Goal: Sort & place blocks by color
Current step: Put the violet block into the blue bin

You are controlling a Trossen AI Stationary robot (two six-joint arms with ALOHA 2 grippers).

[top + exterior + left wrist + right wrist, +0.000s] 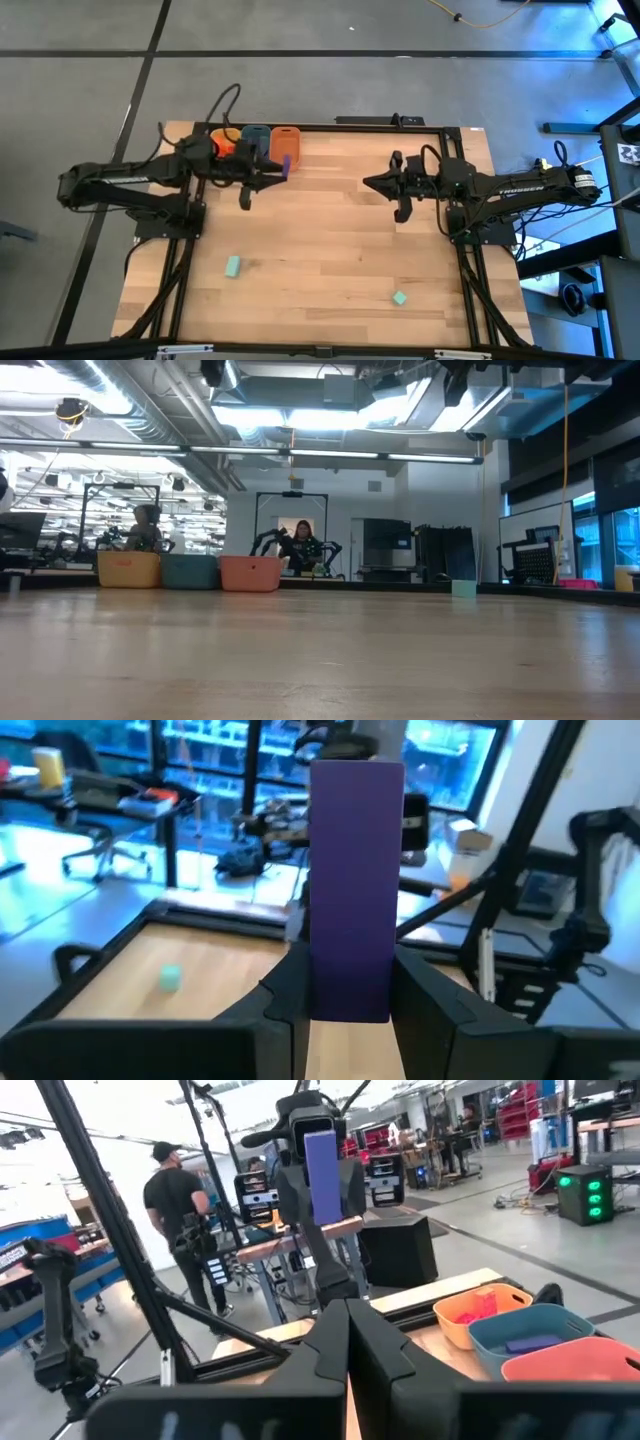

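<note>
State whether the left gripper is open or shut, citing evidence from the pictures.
Shut on a purple block: the left gripper has its two fingers pressed against the bar's lower sides, holding it upright.

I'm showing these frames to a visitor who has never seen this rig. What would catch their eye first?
Most striking is the purple block clamped upright between the fingers of the left gripper, raised beside the three tubs at the table's far edge. Next come two mint-teal blocks lying apart on the near half of the wooden table. The right gripper waits mid-table, fingers shut on nothing.
</note>
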